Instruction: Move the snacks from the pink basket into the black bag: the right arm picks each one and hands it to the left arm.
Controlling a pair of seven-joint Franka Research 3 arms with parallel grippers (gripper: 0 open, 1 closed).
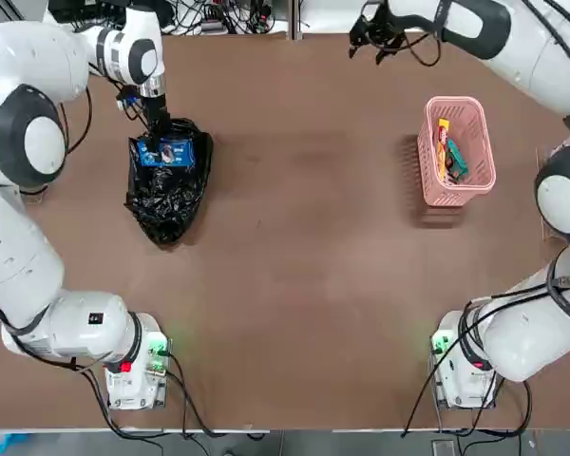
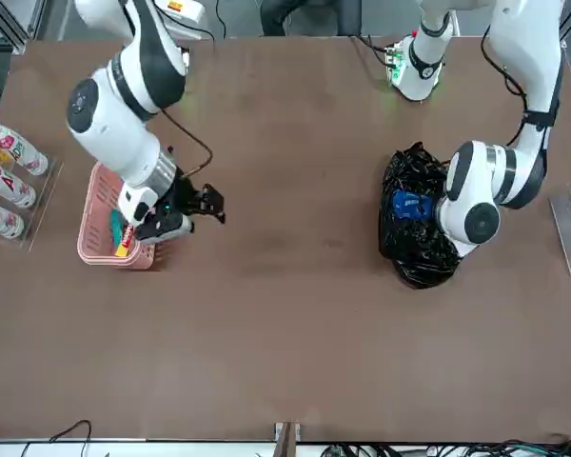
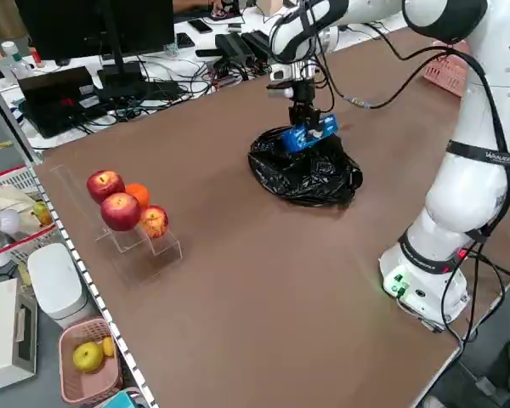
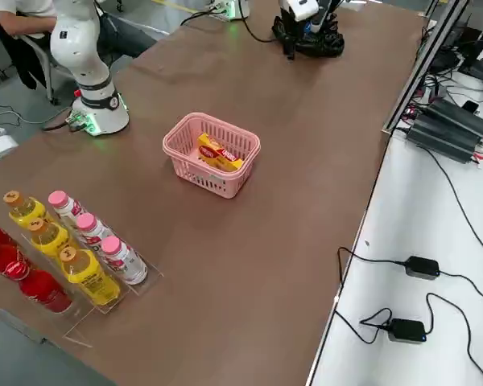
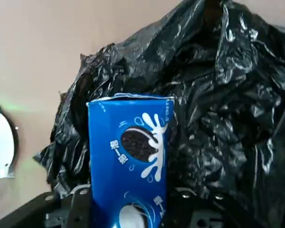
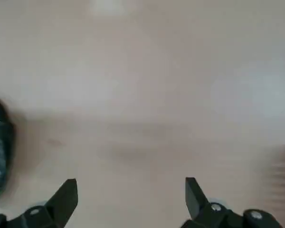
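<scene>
My left gripper [image 1: 158, 122] is shut on the blue snack [image 1: 167, 152], holding it in the mouth of the black bag [image 1: 168, 195] at the far left of the table. In the left wrist view the blue snack [image 5: 130, 152] stands between my fingers, with the wrinkled black bag [image 5: 218, 95] around it. The pink basket [image 1: 475, 176] sits at the far right, with a yellow snack [image 1: 443, 144] and a teal snack [image 1: 455, 159] lying in it. My right gripper [image 1: 380, 40] hangs open and empty above the table's far edge, left of the basket. Only bare table shows under the right gripper [image 6: 130, 190].
A rack of bottles [image 2: 5, 181] stands at the table edge on my right side, beyond the basket [image 2: 95, 249]. Red and orange fruits [image 3: 121, 208] sit on a clear stand at my left edge. Bare brown tabletop [image 1: 304, 247] lies between bag and basket.
</scene>
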